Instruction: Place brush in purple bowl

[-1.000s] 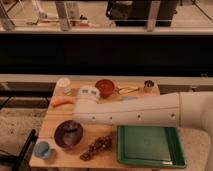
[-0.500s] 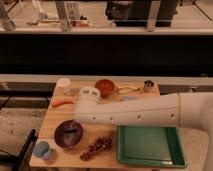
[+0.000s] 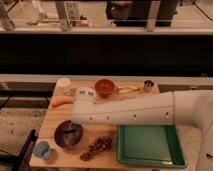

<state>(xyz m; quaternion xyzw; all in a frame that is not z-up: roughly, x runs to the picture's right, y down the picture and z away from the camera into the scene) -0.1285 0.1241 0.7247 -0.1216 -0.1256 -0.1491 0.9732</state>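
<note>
now | end effector (image 3: pixel 76 121) over purple bowl (image 3: pixel 59 142) | dark shape (image 3: pixel 70 132) inside | grip: cannot tell

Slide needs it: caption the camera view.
White robot arm spans the wooden table, its hand at the round purple bowl.

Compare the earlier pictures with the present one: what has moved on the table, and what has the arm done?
Little visibly changed: the arm shifted slightly. The arm stays stretched across the table, its end just behind the purple bowl; the gripper does not show. Carrot, cup and tray lie as before.
</note>
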